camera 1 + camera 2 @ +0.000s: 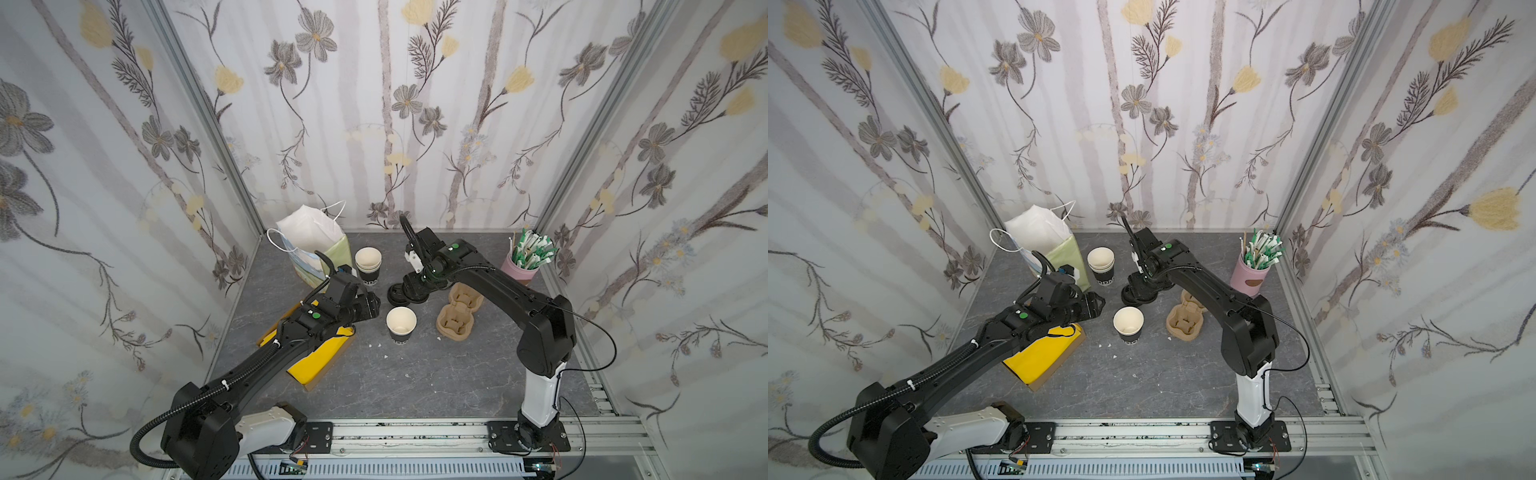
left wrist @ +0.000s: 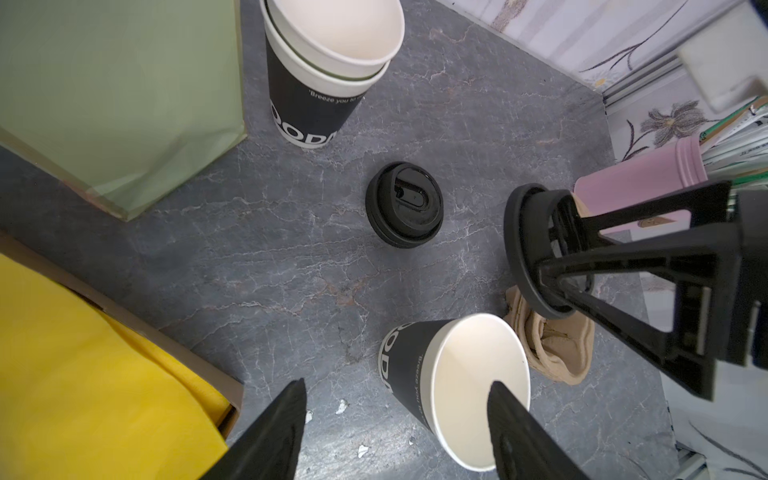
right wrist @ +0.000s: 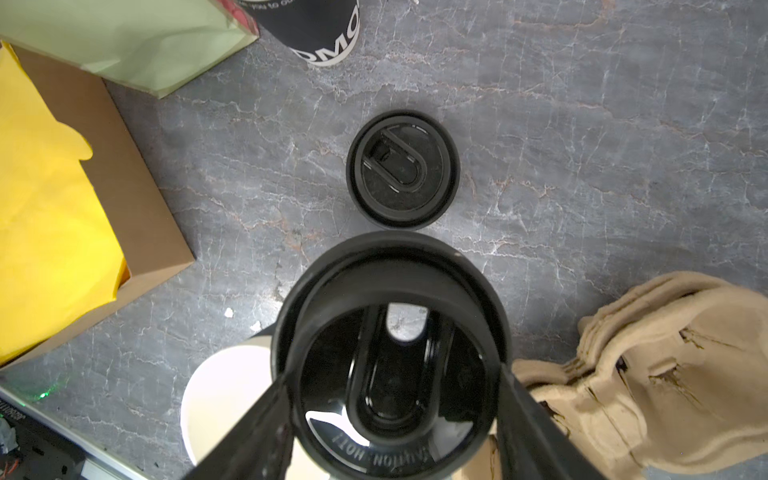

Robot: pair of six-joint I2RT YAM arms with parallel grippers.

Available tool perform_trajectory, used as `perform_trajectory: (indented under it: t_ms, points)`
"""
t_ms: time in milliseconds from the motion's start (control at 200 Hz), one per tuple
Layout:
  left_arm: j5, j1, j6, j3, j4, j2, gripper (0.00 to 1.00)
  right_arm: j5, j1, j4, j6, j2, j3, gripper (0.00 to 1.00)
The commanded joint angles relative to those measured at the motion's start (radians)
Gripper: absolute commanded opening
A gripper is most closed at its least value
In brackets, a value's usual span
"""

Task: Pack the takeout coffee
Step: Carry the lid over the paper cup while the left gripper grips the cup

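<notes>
Black cup (image 1: 401,326) uncapped on desk (image 1: 415,374) | right end effector (image 3: 392,386) pinches lid (image 3: 374,282) near cup | left end effector (image 2: 397,384) spread, empty, beside cup | left to do: capping, carrier (image 1: 455,324), bag (image 1: 316,245)

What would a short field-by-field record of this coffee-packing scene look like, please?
target: black paper cup with white lettering, upright and lidless on the grey stone-look table
right gripper: jaws shut on a black domed plastic sip lid
left gripper: jaws open near the cup, holding nothing
spare: second black plastic lid flat on the table
nearby: stack of like cups, green paper bag
</notes>
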Motion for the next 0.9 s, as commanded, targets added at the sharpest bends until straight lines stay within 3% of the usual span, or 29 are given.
perform_trajectory:
  t_ms: [0,370,894]
  points:
    - [0.035,-0.004,-0.069,-0.008,0.011,-0.005,0.70,-0.015,0.013,0.046,0.008,-0.048,-0.049,0.68]
    - [0.084,-0.008,-0.106,-0.028,0.008,-0.005,0.66,-0.014,0.097,0.087,0.044,-0.140,-0.170,0.69]
    - [0.128,-0.008,-0.110,-0.050,0.006,-0.031,0.62,0.026,0.186,0.120,0.081,-0.149,-0.198,0.69]
